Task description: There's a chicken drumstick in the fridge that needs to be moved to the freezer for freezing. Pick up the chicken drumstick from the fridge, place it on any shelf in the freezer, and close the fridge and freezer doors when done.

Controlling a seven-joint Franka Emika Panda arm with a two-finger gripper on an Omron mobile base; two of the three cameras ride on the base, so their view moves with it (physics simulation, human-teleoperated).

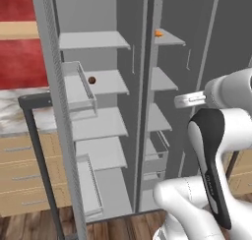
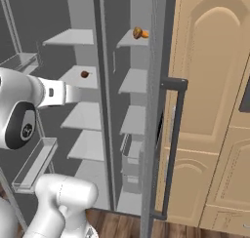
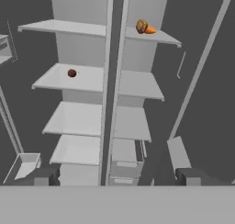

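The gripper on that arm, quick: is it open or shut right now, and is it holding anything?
Gripper: open and empty, its jaws spread wide, pointed at the open fridge and freezer shelves.

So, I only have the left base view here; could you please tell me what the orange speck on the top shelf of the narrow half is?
Observer: It's the chicken drumstick. The hand view shows it lumpy, brown and orange, lying on the highest shelf of the fridge.
Operator: Thank you. Is the end effector carrying anything?
Observer: No. In the hand view the end effector is open, its fingertips wide apart with nothing between them.
Operator: And what stands beyond the fridge door, please?
Observer: The right base view shows a tan wooden cabinet door just past the open fridge door and its dark handle.
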